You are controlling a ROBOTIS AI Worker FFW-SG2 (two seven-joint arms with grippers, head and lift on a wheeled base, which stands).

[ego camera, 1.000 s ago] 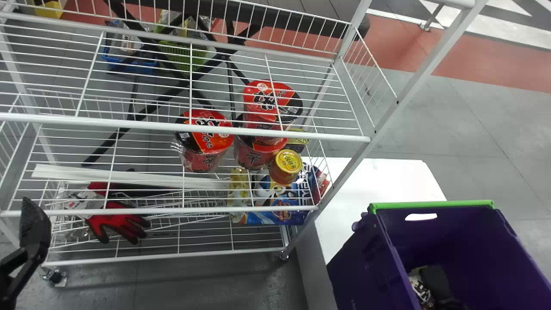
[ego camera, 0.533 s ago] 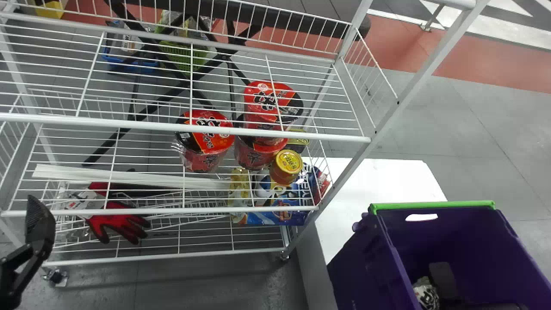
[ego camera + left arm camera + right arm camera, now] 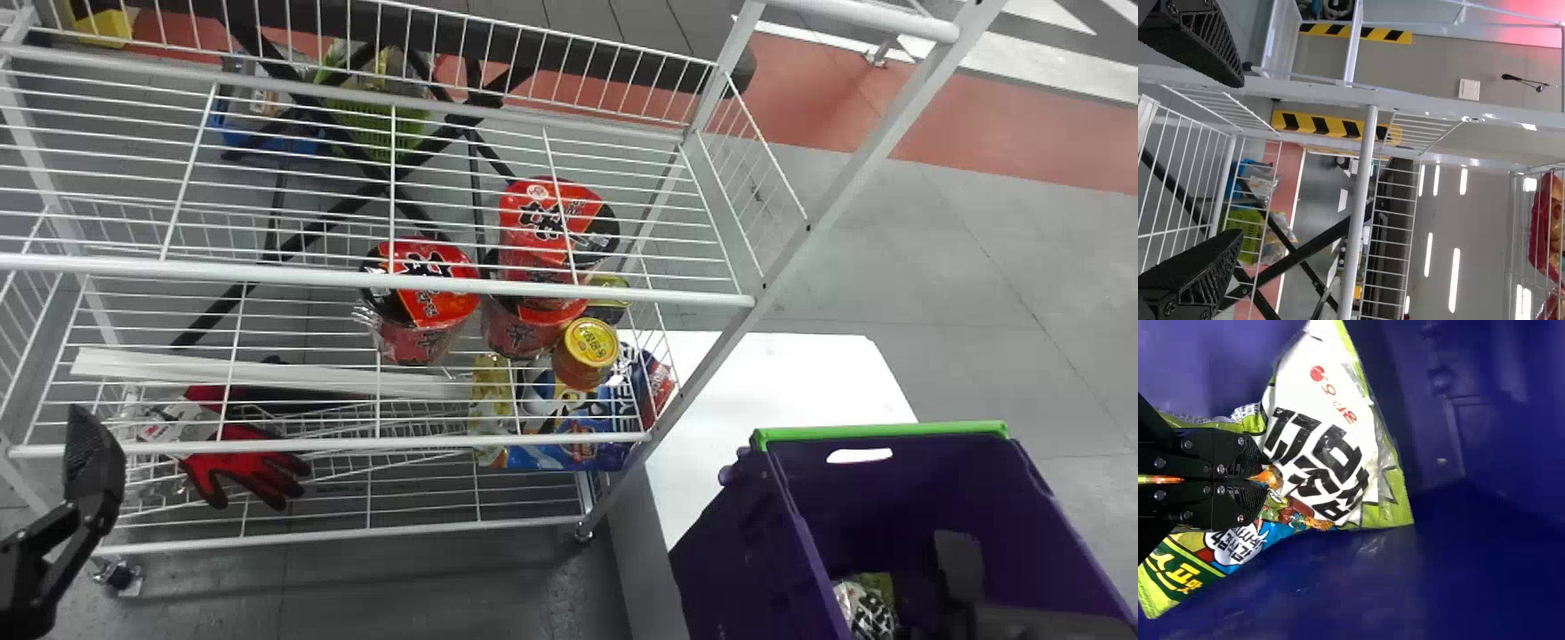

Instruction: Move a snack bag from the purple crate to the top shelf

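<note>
Down inside the purple crate [image 3: 769, 533], my right gripper [image 3: 958, 569] is beside a white and green snack bag [image 3: 862, 609]. The right wrist view has my right gripper [image 3: 1263, 479] shut on the snack bag [image 3: 1331, 447], its fingers pinching the wrapper; a part of the same bag with a blue and dark green print [image 3: 1188, 577] lies under the fingers. At the left edge of the head view, my left gripper [image 3: 96, 458] is in front of the wire rack [image 3: 382, 442]. In the left wrist view, my left gripper [image 3: 1241, 158] stands open with nothing between its fingers.
Red noodle cups [image 3: 422, 293], a yellow-lidded jar [image 3: 589, 347] and red gloves [image 3: 244, 462] are on the rack. A slanting rack post [image 3: 800, 231] stands between rack and crate. Red packs [image 3: 1545, 227] sit on a shelf in the left wrist view.
Inside the crate, my right gripper has shifted rightward, and more of the bag shows beside it. My left gripper has moved a little right. Rack and crate have shifted slightly in the head view.
</note>
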